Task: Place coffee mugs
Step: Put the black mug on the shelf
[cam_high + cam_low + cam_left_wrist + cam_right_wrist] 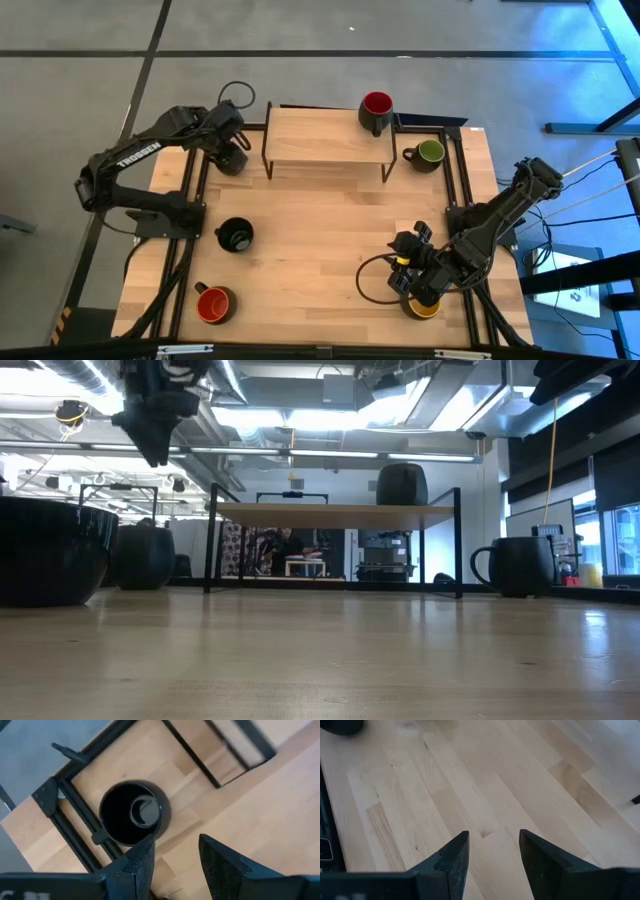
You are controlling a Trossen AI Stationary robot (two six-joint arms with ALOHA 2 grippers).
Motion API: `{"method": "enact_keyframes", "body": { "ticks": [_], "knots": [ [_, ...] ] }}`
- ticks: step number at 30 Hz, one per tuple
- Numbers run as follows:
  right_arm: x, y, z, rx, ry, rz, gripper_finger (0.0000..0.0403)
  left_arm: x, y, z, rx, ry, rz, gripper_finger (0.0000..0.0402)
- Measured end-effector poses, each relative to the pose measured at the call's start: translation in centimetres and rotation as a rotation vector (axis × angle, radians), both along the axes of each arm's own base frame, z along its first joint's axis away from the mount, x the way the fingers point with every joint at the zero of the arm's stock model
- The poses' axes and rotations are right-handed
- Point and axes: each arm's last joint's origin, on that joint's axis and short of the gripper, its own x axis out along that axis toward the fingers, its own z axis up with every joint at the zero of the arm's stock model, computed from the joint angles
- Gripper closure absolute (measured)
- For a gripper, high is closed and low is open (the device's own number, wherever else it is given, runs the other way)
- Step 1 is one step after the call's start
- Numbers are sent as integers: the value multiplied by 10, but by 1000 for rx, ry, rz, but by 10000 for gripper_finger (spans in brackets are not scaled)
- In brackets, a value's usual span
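A black mug (132, 812) stands upright on the table's far left corner, beside the black frame rail. My left gripper (177, 850) hangs open above it, pointing steeply down, and shows in the high view (234, 152) and the low view (155, 420). A red-lined mug (376, 110) stands on the wooden rack (325, 140). A green-lined mug (428, 153) stands to the rack's right. Another black mug (236, 235) and a red-lined mug (213, 303) stand at the left. A yellow-lined mug (425, 308) sits partly under my right arm. My right gripper (495, 845) hovers open over bare wood (402, 272).
Black frame rails (190, 200) run along the table's left and right sides (455, 180). The rack's thin black legs (212, 540) stand at the far middle. A black cable loop (372, 285) lies near my right gripper. Bare wood lies in the table's middle (320, 230).
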Motion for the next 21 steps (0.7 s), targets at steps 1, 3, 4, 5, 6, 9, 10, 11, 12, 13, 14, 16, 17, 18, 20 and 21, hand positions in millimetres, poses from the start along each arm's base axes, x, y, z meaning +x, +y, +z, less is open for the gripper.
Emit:
{"method": "enact_keyframes", "body": {
  "ticks": [1,3,4,5,6,9,10,11,12,13,14,16,17,18,20,21],
  "knots": [
    [0,0,0,0,0,0,240,-1,2,-4,-3,11,-1,255],
    [0,0,0,0,0,0,240,-3,6,-11,-11,31,-11,255],
    [0,0,0,-1,1,1,240,-5,8,-14,-18,35,-20,255],
    [0,0,0,-1,1,1,240,-6,10,-17,-29,34,-29,255],
    [0,0,0,-1,1,1,240,-6,12,-21,-48,21,-36,255],
    [0,0,0,-2,2,2,240,-8,17,-30,-100,-23,-53,255],
    [0,0,0,-3,3,2,240,-10,18,-31,-104,-22,-59,255],
    [0,0,0,-4,3,2,240,-11,20,-31,-94,-17,-66,255],
    [0,0,0,-5,4,4,240,-12,23,-31,-77,-12,-71,255],
    [0,-1,-1,-8,7,4,240,-12,26,-31,-65,-9,-71,255],
    [-1,-1,-1,-9,9,4,240,-11,28,-32,-66,-10,-67,255],
    [-1,-1,-1,-10,8,4,240,-10,32,-35,-74,-18,-61,255],
    [0,-1,-1,-12,5,2,240,-9,33,-35,-79,-18,-59,255],
    [0,-1,-1,-16,1,0,240,-9,34,-36,-81,-15,-56,255],
    [0,-1,-2,-29,-5,-4,240,-8,37,-38,-83,-9,-49,255],
    [0,-1,-2,-33,-3,-4,240,-7,39,-40,-83,-8,-48,255]
  ]
}}
